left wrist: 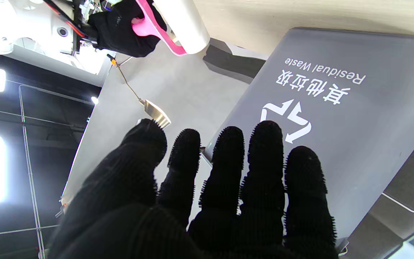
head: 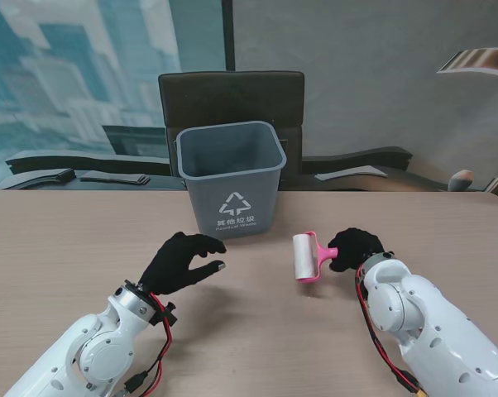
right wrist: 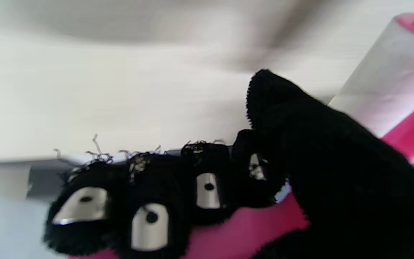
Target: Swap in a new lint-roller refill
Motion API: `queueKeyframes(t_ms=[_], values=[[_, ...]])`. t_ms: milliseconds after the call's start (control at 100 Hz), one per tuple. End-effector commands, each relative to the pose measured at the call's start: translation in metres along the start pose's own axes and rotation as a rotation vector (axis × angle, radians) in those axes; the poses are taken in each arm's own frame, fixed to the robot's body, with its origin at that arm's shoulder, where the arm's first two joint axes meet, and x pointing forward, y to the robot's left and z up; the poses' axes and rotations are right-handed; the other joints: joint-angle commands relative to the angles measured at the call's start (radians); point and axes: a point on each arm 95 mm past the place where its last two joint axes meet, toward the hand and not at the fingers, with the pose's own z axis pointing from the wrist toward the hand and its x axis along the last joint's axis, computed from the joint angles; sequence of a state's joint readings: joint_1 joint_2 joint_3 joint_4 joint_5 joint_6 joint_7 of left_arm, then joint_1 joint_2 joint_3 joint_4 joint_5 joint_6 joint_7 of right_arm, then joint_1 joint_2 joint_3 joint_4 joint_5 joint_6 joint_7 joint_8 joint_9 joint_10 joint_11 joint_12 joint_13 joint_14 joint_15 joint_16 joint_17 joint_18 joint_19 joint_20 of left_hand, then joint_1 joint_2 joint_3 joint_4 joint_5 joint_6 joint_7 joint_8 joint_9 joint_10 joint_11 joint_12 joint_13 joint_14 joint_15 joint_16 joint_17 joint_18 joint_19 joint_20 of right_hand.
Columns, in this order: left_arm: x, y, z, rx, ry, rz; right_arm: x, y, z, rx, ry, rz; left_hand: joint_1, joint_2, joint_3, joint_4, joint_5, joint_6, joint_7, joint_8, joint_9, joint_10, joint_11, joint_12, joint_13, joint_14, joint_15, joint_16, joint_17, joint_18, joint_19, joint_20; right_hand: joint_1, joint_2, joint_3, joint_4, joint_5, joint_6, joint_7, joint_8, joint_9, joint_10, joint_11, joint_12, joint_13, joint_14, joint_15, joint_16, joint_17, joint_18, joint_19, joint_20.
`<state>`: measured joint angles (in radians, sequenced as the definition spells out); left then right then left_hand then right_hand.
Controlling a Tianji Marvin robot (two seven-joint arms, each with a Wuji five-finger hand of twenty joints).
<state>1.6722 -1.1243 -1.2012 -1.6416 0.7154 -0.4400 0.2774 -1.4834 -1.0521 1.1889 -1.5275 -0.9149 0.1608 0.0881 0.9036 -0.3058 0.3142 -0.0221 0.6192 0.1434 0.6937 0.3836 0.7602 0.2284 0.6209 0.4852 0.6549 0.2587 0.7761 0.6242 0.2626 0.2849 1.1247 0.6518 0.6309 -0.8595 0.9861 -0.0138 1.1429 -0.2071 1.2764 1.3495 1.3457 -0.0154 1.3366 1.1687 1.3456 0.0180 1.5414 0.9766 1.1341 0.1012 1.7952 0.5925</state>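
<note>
A wood-grain tabletop [head: 59,248] is seen from the stand, and a grey waste bin [head: 231,178] marked with a recycling symbol is set on it, serving here as the landmark. A dark chair back [head: 231,98] is seen just behind the bin, on its far side. Nearer to the robot than the bin and to its left, the left hand [head: 179,261] is held over the tabletop, black-gloved, released, with its fingers spread and nothing in it. In the left wrist view the bin's printed face [left wrist: 322,108] is seen just past those fingers [left wrist: 264,154]. To the right of the bin and a little nearer, the lint roller [head: 307,257] is found, its white roll lying close to the bin's front corner. Its pink handle [right wrist: 235,230] is clasped by the right hand [head: 356,248], whose fingers are curled around it.
</note>
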Motion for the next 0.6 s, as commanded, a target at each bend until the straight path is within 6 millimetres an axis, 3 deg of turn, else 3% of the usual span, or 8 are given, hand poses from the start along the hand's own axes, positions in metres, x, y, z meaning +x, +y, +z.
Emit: queueKeyframes(t_ms=[0,140,220,300,350,420,590], values=[[0.0,0.001,-0.001,-0.014,-0.005,0.001,-0.009,0.003,0.005,-0.001,-0.023,-0.023,0.029,-0.016,0.011,0.018,0.002,-0.017,0.013,-0.01,0.013,-0.021,0.013,0.022,0.013,-0.011,0.028,0.011,-0.001,-0.004,0.023,0.019,-0.005,0.017,0.034,-0.037,0.009,0.028,-0.007,0.019,0.029,0.11,0.028,-0.006,-0.017,-0.339,0.198,0.025,0.067,-0.144,0.241,0.026],[0.0,0.001,0.0,-0.013,-0.004,0.001,-0.027,0.001,0.011,-0.008,-0.086,-0.024,0.029,-0.016,0.01,0.018,0.002,-0.017,0.013,-0.009,0.013,-0.022,0.013,0.023,0.014,-0.011,0.028,0.011,-0.001,-0.004,0.023,0.019,-0.002,0.024,0.031,-0.037,-0.008,0.038,-0.024,0.013,0.0,0.124,0.01,-0.03,-0.02,-0.308,0.176,-0.028,0.058,-0.099,0.204,0.0],[0.0,0.002,0.0,-0.014,-0.003,0.0,-0.034,-0.002,0.014,0.022,-0.114,-0.024,0.035,-0.018,0.012,0.019,0.003,-0.019,0.014,-0.009,0.013,-0.023,0.013,0.023,0.014,-0.01,0.029,0.011,-0.002,-0.005,0.023,0.019,0.015,0.014,0.019,-0.072,-0.043,0.062,-0.064,-0.031,-0.06,0.166,-0.054,-0.078,-0.022,-0.205,0.08,-0.118,0.025,0.017,0.112,-0.053],[0.0,0.002,0.001,-0.015,-0.001,-0.001,-0.039,-0.006,0.017,0.045,-0.13,-0.016,0.037,-0.018,0.011,0.017,0.003,-0.02,0.016,-0.009,0.013,-0.023,0.013,0.023,0.016,-0.011,0.029,0.011,0.001,-0.005,0.024,0.019,0.025,-0.003,0.002,-0.111,-0.078,0.084,-0.106,-0.081,-0.107,0.192,-0.097,-0.12,-0.024,-0.132,-0.007,-0.184,-0.049,0.069,0.062,-0.058],[0.0,0.002,0.001,-0.015,-0.001,-0.001,-0.041,-0.008,0.018,0.06,-0.134,-0.007,0.036,-0.017,0.01,0.017,0.003,-0.02,0.016,-0.009,0.014,-0.023,0.014,0.023,0.015,-0.011,0.029,0.011,0.0,-0.005,0.024,0.019,0.033,-0.02,-0.01,-0.132,-0.108,0.096,-0.142,-0.126,-0.145,0.22,-0.149,-0.159,-0.025,-0.07,-0.101,-0.24,-0.1,0.094,0.026,-0.051],[0.0,0.002,0.001,-0.015,0.0,-0.001,-0.041,-0.01,0.019,0.08,-0.136,0.006,0.036,-0.016,0.01,0.017,0.002,-0.021,0.016,-0.01,0.012,-0.023,0.013,0.022,0.015,-0.012,0.029,0.011,-0.001,-0.004,0.023,0.019,0.05,-0.064,-0.021,-0.148,-0.166,0.105,-0.203,-0.255,-0.199,0.254,-0.249,-0.239,-0.028,0.018,-0.304,-0.343,-0.177,0.121,-0.033,-0.039],[0.001,0.003,0.001,-0.017,0.001,-0.003,-0.043,-0.013,0.018,0.094,-0.127,0.003,0.037,-0.016,0.009,0.017,0.002,-0.02,0.017,-0.011,0.013,-0.023,0.013,0.022,0.015,-0.012,0.028,0.011,-0.001,-0.005,0.023,0.019,0.053,-0.082,-0.055,-0.157,-0.248,0.11,-0.263,-0.402,-0.283,0.265,-0.357,-0.346,-0.101,0.087,-0.539,-0.397,-0.304,0.162,-0.14,-0.021]])
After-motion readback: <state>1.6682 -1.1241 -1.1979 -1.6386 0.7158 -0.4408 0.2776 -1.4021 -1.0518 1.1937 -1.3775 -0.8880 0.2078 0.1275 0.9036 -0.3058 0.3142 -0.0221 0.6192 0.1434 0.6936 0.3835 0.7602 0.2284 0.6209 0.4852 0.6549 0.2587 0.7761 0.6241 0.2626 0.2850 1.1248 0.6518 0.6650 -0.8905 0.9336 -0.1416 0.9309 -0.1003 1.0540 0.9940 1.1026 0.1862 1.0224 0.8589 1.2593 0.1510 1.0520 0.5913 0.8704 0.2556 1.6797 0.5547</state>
